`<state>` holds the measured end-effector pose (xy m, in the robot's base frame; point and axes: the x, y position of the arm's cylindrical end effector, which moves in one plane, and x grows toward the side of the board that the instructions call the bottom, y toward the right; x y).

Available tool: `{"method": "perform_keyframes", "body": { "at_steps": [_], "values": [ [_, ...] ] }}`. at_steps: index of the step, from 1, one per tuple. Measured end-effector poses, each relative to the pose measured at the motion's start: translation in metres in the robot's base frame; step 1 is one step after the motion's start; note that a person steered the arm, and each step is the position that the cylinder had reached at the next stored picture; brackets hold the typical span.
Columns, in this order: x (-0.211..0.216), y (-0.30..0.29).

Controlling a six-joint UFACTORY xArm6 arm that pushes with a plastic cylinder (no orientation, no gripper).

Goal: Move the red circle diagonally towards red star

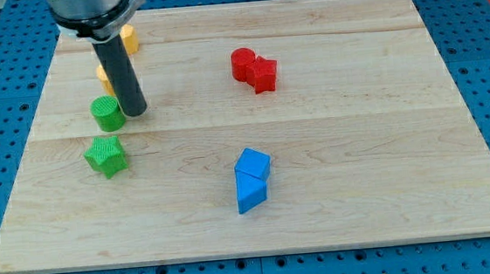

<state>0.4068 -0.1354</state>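
Note:
The red circle [243,64] stands on the wooden board [358,128] a little above centre. The red star [263,73] touches it on its lower right side. My tip [134,111] is far to the view's left of both red blocks. It rests right beside the green circle [107,113], on that block's right.
A green star [105,156] lies below the green circle. Two yellow blocks [129,38] [103,76] sit near the top left, partly hidden by the rod. A blue cube [253,163] and a blue triangle [248,192] touch each other below centre.

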Motion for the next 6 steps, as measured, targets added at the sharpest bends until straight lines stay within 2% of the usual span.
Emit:
{"method": "perform_keyframes", "body": {
  "at_steps": [1,2,3,4,6],
  "values": [
    [-0.008,0.062],
    [-0.070,0.120],
    [-0.094,0.135],
    [-0.098,0.172],
    [-0.053,0.175]
  ]
}}
